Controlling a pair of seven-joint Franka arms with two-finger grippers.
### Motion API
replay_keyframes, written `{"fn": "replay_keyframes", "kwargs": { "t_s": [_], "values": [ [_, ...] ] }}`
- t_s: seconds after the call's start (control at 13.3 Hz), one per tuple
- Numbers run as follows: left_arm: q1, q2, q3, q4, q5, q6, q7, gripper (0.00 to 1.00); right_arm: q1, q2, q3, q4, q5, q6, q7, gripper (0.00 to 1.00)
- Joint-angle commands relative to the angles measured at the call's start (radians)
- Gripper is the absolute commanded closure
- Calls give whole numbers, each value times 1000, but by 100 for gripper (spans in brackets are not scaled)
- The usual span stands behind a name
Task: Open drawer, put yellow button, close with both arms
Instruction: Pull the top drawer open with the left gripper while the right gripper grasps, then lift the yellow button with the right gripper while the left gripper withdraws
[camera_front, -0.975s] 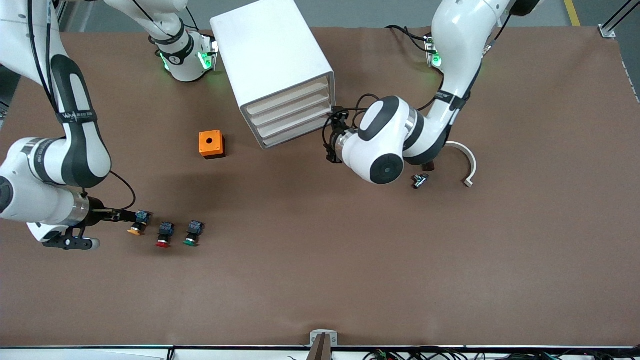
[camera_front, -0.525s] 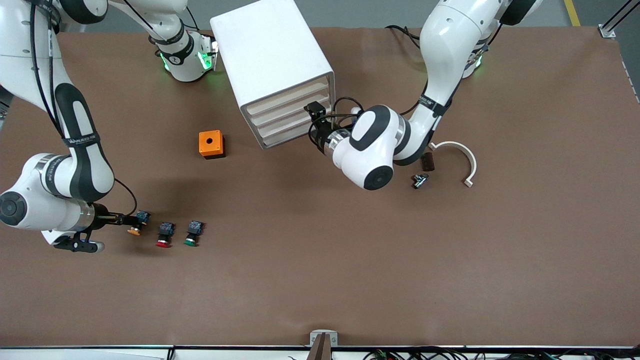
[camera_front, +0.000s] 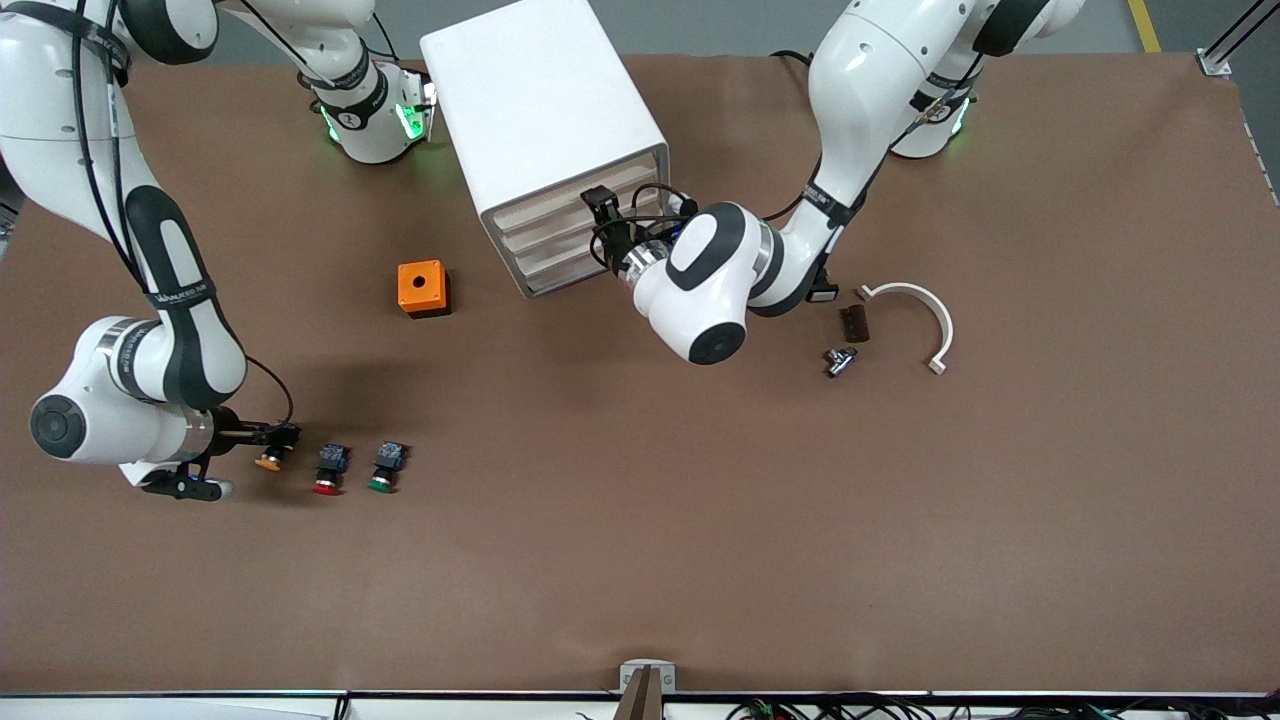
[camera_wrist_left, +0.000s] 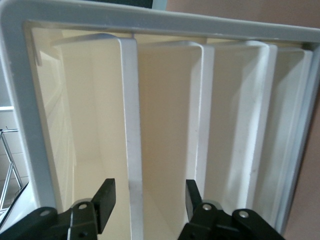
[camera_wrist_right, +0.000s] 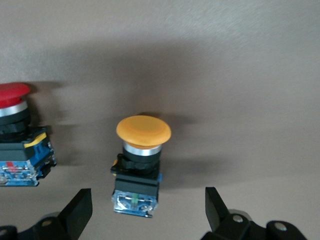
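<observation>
The white cabinet (camera_front: 540, 110) stands with all its drawers shut. My left gripper (camera_front: 603, 215) is open at the drawer fronts. In the left wrist view it (camera_wrist_left: 148, 189) straddles the front lip (camera_wrist_left: 131, 145) of the topmost drawer (camera_front: 545, 203), not touching it. The yellow button (camera_front: 268, 461) lies on the table toward the right arm's end. My right gripper (camera_front: 278, 436) is open around it. In the right wrist view the gripper (camera_wrist_right: 147, 204) has the bluish rear block of the yellow button (camera_wrist_right: 143, 131) between its fingertips with a gap on each side.
A red button (camera_front: 325, 472) and a green button (camera_front: 384, 468) lie beside the yellow one. An orange box (camera_front: 423, 288) sits near the cabinet. A white curved piece (camera_front: 920, 310), a dark block (camera_front: 853, 323) and a small metal part (camera_front: 838, 360) lie toward the left arm's end.
My left gripper has moved from beside the cabinet to its drawer fronts. My right gripper has crept forward over the yellow button's rear block.
</observation>
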Motion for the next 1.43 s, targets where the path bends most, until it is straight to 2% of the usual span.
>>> {"fn": "replay_keyframes", "kwargs": {
  "t_s": [0.0,0.07,0.15,0.22,0.3,0.6,0.67,0.97,1.12,1.35],
  "values": [
    [-20,13,6,24,-39,-24,-19,64,5,12,3,-4,18,5,-9,3],
    [-20,13,6,23,-44,-24,-19,74,7,15,3,-4,18,5,-9,9],
    [-21,16,6,23,-42,-24,-19,85,8,15,3,-4,18,1,-9,21],
    [-28,19,6,24,-42,-22,-19,89,10,15,3,-4,18,-2,-9,32],
    [-26,19,6,24,-41,-24,-17,97,19,13,3,-3,18,-4,-8,43],
    [40,19,26,35,-31,-47,41,99,33,7,3,11,16,-19,-9,87],
    [70,20,29,49,-31,-42,72,99,36,5,3,20,16,-21,-9,94],
    [158,63,34,141,-31,31,130,98,48,-19,8,51,15,-24,-29,99],
    [169,62,65,143,-33,68,156,96,85,-60,8,50,16,-27,-11,99],
    [169,60,92,153,-33,71,193,88,134,-122,8,51,16,-114,96,99]
  ]
}}
